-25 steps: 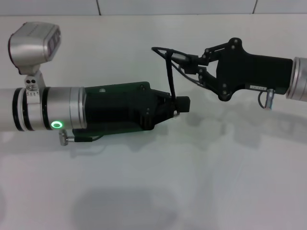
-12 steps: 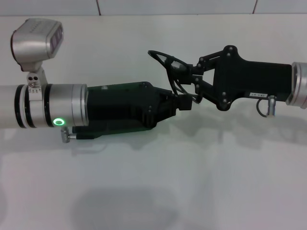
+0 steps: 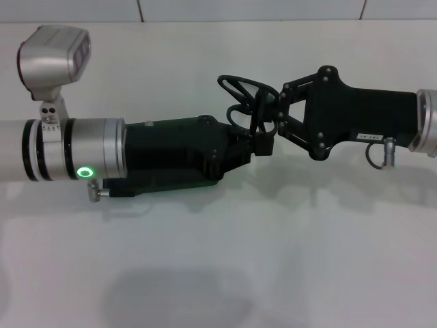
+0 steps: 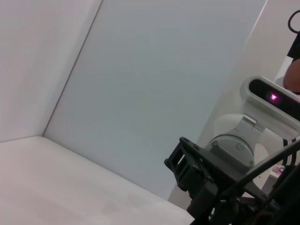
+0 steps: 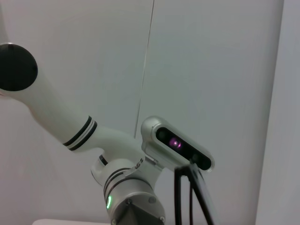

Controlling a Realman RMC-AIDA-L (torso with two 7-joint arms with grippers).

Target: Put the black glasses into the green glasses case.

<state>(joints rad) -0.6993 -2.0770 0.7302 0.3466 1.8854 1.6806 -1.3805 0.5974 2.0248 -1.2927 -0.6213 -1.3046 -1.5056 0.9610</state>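
The black glasses (image 3: 240,91) hang in the air above the white table (image 3: 287,260), between my two grippers. My right gripper (image 3: 265,115) comes in from the right and is shut on the frame near a lens. A temple arm runs down to the tip of my left gripper (image 3: 263,145), which reaches in from the left and nearly touches the right one. A dark green surface (image 3: 164,186) shows along the edges of the left gripper's body; I cannot tell whether it is the green glasses case. Thin black temple arms also show in the right wrist view (image 5: 190,197).
The left arm's wrist camera (image 3: 51,58) stands up at the far left. The wall seam runs along the table's back edge. The left wrist view shows the right arm's gripper body (image 4: 206,187) and camera (image 4: 274,96) close by.
My right gripper has moved toward the left gripper, carrying the glasses. The hanging temple arm has folded in toward the frame. The left arm has barely moved.
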